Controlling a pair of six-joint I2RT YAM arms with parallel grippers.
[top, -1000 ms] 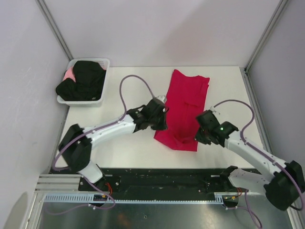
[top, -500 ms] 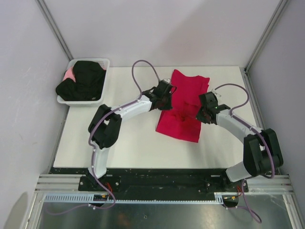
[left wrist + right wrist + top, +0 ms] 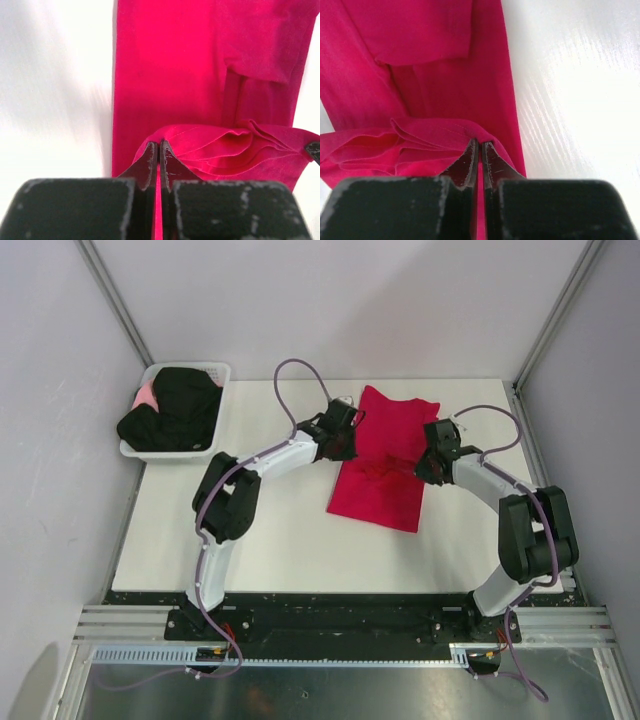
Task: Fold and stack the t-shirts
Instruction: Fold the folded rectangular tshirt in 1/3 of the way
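Red t-shirt (image 3: pixel 378 485) is lying right of centre on the white table (image 3: pixel 260 530), with a fold of cloth bunched up between the two arms. Left gripper (image 3: pixel 159 150) is pinched tight on the fold's left end and right gripper (image 3: pixel 480 150) is clamped on its right end. From above, the wrists hide both sets of fingertips. Black t-shirts (image 3: pixel 175 415) are heaped in the basket (image 3: pixel 222 370) far left. Can't tell how many, and something pink (image 3: pixel 146 397) pokes out.

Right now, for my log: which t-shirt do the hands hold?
The red t-shirt, pinched by the left hand and the right hand; the black ones lie heaped in the basket.
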